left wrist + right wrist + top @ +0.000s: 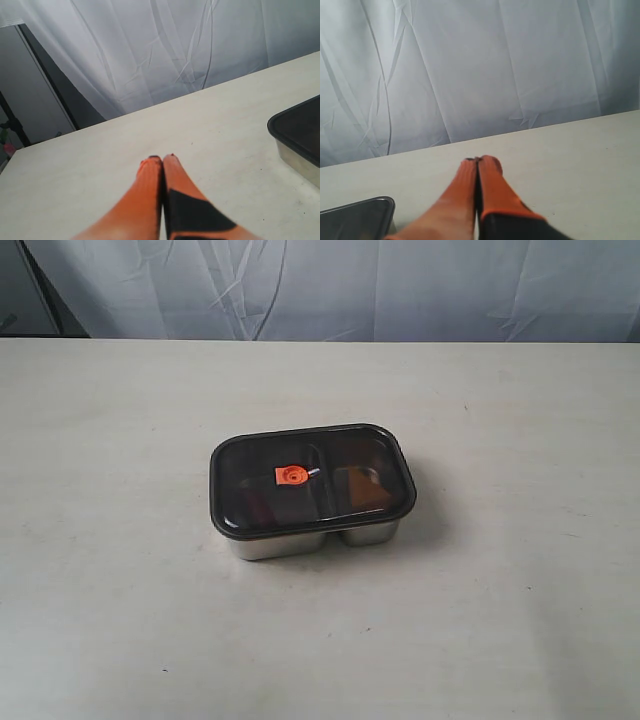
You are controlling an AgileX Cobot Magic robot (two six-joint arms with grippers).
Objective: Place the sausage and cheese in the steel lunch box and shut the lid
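Exterior view: lid (350,465) seated on lunch box (285,543).
Closed tight and empty: left gripper (161,158), right gripper (481,160), both apart from lunch box.

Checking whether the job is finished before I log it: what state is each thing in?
Lunch box: upright, covered.
Lid: on, closed.
Cheese: inside, in the exterior view's right compartment, dim through the lid.
Sausage: inside, in the left compartment, only a faint reddish shape.
Left gripper: shut, empty.
Right gripper: shut, empty.
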